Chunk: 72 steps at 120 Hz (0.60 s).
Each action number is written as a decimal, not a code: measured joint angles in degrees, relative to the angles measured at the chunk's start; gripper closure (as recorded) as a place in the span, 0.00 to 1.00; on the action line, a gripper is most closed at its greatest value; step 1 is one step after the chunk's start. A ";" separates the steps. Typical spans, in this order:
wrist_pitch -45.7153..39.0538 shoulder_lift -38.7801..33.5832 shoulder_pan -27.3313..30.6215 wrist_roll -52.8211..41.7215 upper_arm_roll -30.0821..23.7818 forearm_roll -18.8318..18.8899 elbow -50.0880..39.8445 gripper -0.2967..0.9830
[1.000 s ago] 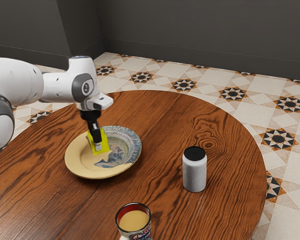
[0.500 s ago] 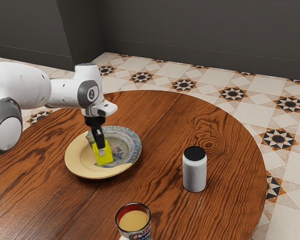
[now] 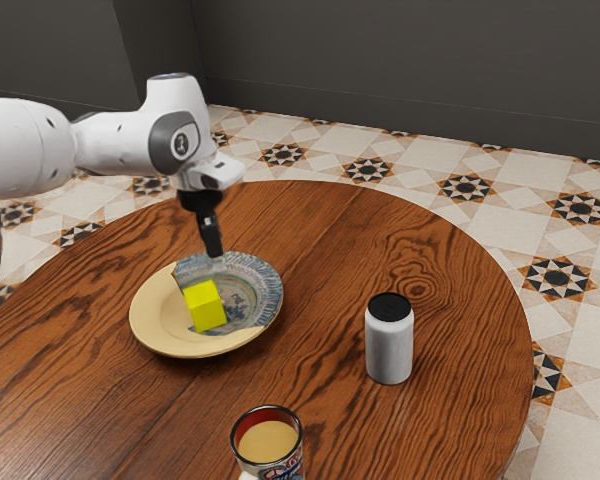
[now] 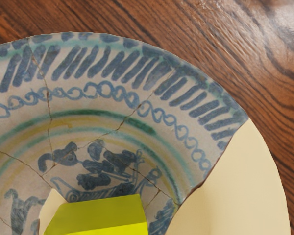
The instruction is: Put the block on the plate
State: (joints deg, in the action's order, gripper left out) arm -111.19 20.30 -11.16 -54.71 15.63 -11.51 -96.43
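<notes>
My gripper (image 3: 215,262) is above the plate and the block, open and apart from the block. The yellow-green block (image 3: 205,306) rests inside the plate (image 3: 156,318), near its middle and slightly tilted. That plate is part plain cream, part blue-patterned. Seen from my hand, the block (image 4: 100,215) lies over the painted center of the plate (image 4: 235,181), by the edge of the cream section.
On the round wooden table (image 3: 350,240), a white can with a black top (image 3: 389,345) stands toward the exterior view's right. An open tin (image 3: 270,443) is at that view's lower edge.
Between the earlier frames my hand lowered with the block in its grip into the plate. Now the block has been let go and stays there, while my hand has risen away from it.
</notes>
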 joint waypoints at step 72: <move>17.24 -16.25 -2.98 3.20 -7.73 8.24 9.24 0.23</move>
State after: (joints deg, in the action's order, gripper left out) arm -93.95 4.05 -14.14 -51.51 7.90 -3.27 -87.19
